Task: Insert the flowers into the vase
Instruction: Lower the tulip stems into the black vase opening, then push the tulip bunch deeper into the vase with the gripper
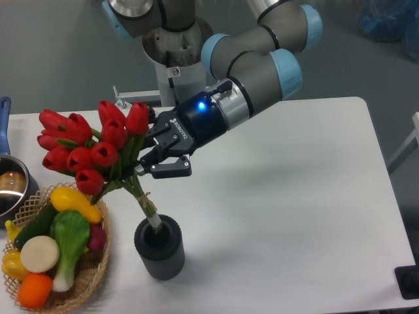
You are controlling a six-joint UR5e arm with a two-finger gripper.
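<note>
The flowers [88, 145], a bunch of red tulip buds with green leaves and pale stems, tilt to the upper left above the vase. Their stem ends [150, 216] reach into the round mouth of the vase [160, 258], a small dark grey ribbed cylinder standing upright near the table's front edge. My gripper [145, 152] comes in from the right and is shut on the bunch just below the buds, where the leaves gather. The stem tips inside the vase are hidden.
A wicker basket [99, 267] of colourful toy vegetables stands just left of the vase, nearly touching it. A metal pot [9, 186] with a blue handle sits at the left edge. The white table [288, 196] stretches to the right.
</note>
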